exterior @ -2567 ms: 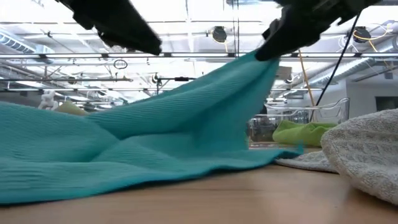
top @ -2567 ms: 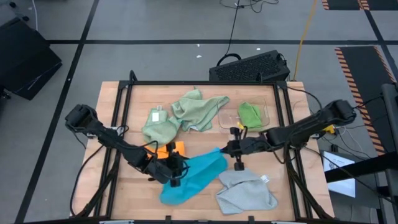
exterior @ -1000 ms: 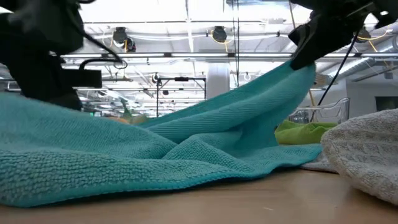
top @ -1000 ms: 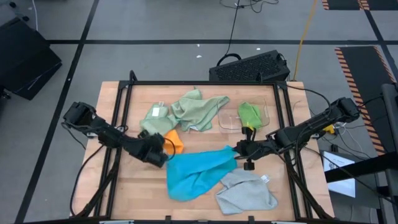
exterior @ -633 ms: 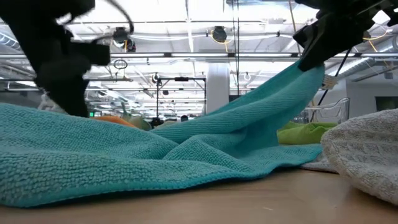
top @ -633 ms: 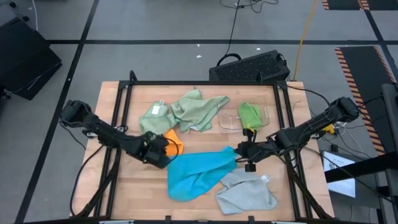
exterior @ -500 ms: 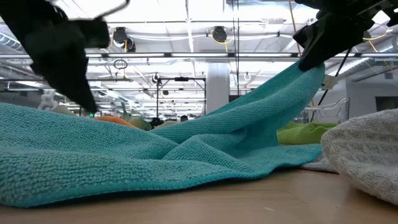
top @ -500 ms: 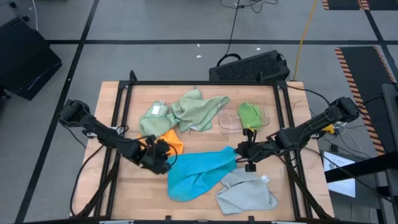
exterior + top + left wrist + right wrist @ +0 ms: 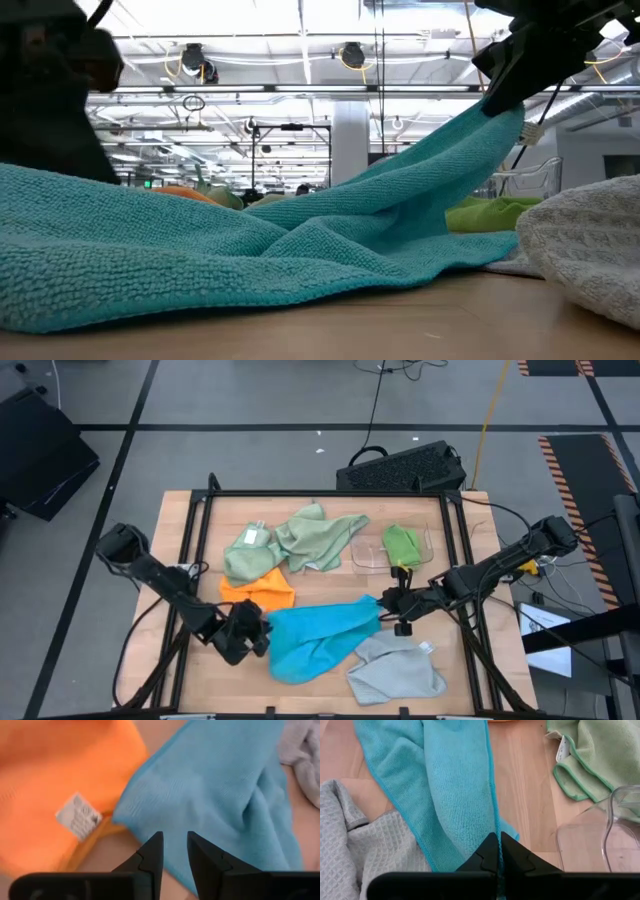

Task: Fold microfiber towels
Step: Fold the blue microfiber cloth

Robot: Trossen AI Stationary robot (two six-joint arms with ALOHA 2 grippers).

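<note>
High view: blue towel (image 9: 318, 637) mid-surface, orange towel (image 9: 262, 591) beside it. Low view: right hand (image 9: 497, 92) lifts a blue corner. Left wrist view: left hand (image 9: 174, 851) slightly parted, empty, above blue edge. Right wrist view: right hand (image 9: 497, 851) pinched on blue hem.

Bright overhead light; the left wrist view is blurred.

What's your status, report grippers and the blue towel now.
Right gripper shut on blue towel, corner lifted. Left gripper open, empty, over the towel's other end. Orange towel alongside, grey towel touching; nothing blocking.
</note>
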